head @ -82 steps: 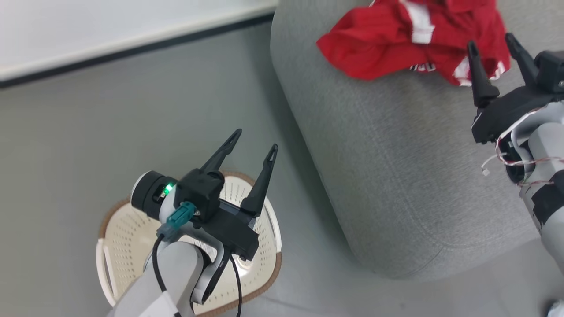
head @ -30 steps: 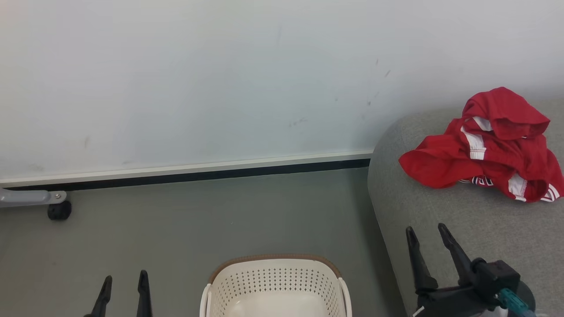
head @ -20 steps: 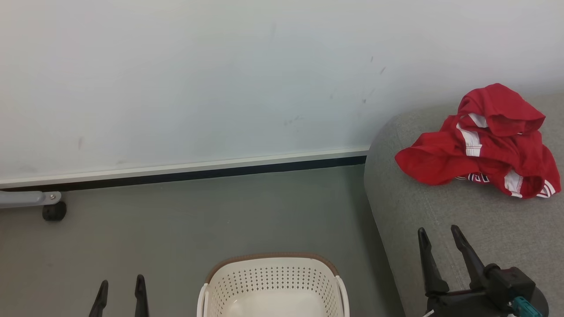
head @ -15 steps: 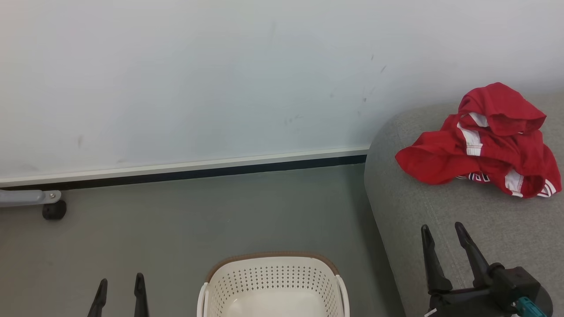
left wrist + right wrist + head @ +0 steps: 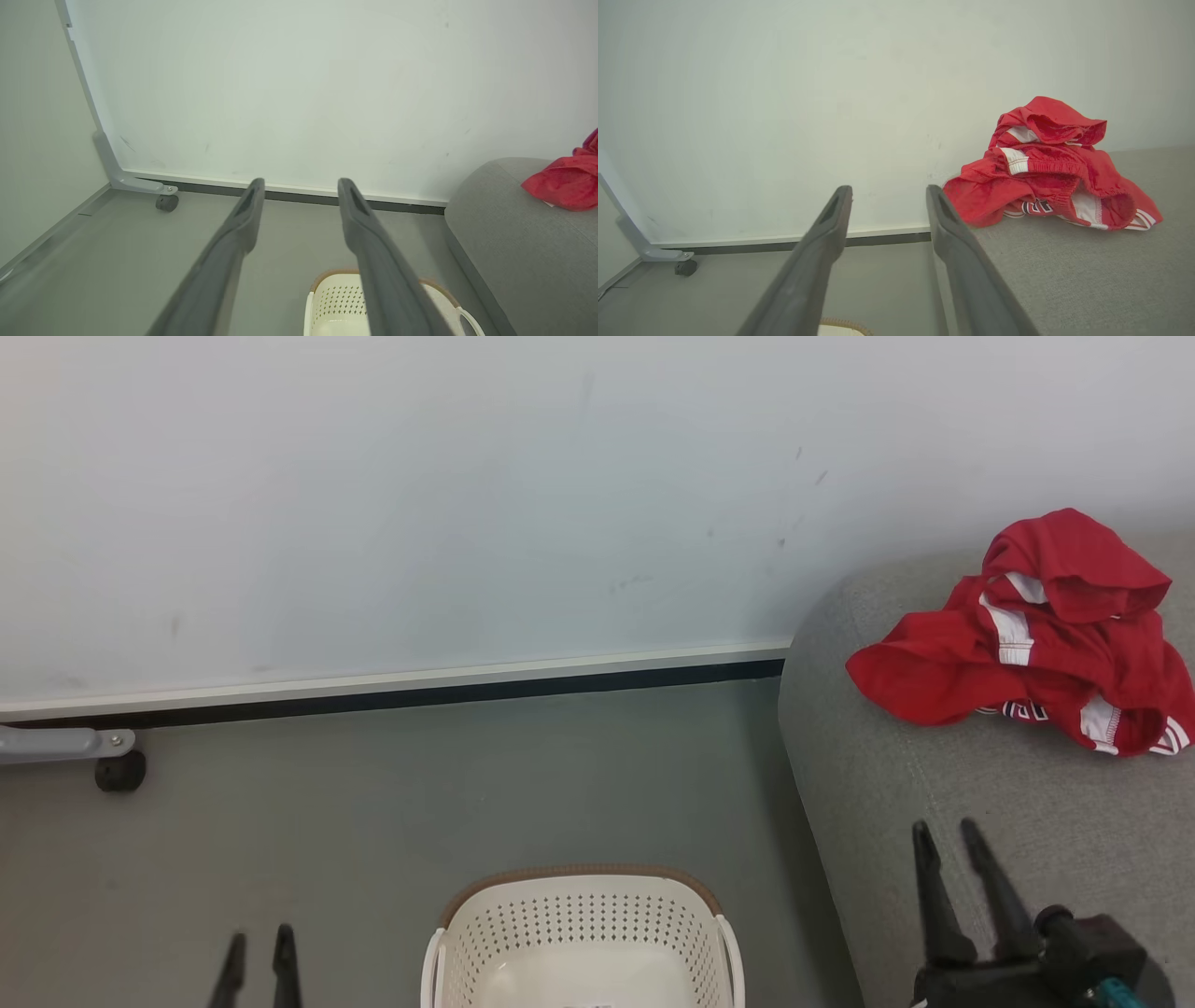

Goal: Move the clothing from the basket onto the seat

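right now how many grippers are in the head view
2: the left gripper low at the left over the floor, the right gripper low at the right by the sofa.

The clothing (image 5: 1027, 635) lies in a crumpled red heap with white bands on the seat (image 5: 934, 821), towards the wall (image 5: 467, 495). The basket (image 5: 579, 933) stands on the grey floor (image 5: 420, 803) just beside the seat's rounded edge, and its pale bottom shows. The right gripper (image 5: 945, 824) is over the seat, well short of the clothing, its fingers a little apart. The left gripper (image 5: 260, 933) is over the floor left of the basket, with a narrow gap between its fingers. A caster wheel (image 5: 119, 771) sits at the wall's foot.
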### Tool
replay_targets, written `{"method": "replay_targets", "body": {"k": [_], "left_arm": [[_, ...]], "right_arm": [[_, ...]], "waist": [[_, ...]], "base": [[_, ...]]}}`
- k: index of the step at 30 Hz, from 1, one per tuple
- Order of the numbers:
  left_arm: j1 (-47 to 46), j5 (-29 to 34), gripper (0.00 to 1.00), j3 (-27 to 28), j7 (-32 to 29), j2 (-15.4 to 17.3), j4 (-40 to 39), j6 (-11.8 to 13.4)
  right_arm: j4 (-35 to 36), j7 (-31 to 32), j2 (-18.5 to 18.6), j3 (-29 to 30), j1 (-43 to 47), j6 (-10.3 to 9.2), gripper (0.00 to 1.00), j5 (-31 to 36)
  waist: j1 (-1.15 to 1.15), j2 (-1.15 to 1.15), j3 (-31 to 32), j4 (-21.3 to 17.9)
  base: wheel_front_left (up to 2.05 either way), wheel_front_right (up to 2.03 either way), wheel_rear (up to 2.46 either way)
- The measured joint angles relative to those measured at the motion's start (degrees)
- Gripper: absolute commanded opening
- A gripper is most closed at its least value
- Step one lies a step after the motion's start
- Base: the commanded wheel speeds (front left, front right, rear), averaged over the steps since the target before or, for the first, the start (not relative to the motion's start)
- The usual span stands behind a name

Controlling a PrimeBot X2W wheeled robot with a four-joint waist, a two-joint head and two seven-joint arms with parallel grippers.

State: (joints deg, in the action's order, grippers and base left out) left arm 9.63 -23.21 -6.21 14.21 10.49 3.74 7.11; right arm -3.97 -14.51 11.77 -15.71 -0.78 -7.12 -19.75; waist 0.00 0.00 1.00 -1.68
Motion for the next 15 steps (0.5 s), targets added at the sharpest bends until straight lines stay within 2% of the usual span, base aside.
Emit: {"method": "replay_targets", "body": {"k": [6,15], "left_arm": [[0.6,-0.7,0.0,-0.5,-0.4,-1.6,3.3,-0.1],[0.3,-5.9,0.0,0.5,-2.1,-2.0,3.9,-1.1]], "right_arm": [[-3.6,0.5,-1.3,-0.6,2.8,0.09,0.0,-0.2],[-4.0,2.3,-1.8,1.5,2.5,1.16,0.0,-6.0]], "waist": [[0.0,0.0,0.0,0.0],[0.0,0.0,-0.1,0.2]], "base": [[0.0,0.0,0.0],[0.0,0.0,0.0]]}}
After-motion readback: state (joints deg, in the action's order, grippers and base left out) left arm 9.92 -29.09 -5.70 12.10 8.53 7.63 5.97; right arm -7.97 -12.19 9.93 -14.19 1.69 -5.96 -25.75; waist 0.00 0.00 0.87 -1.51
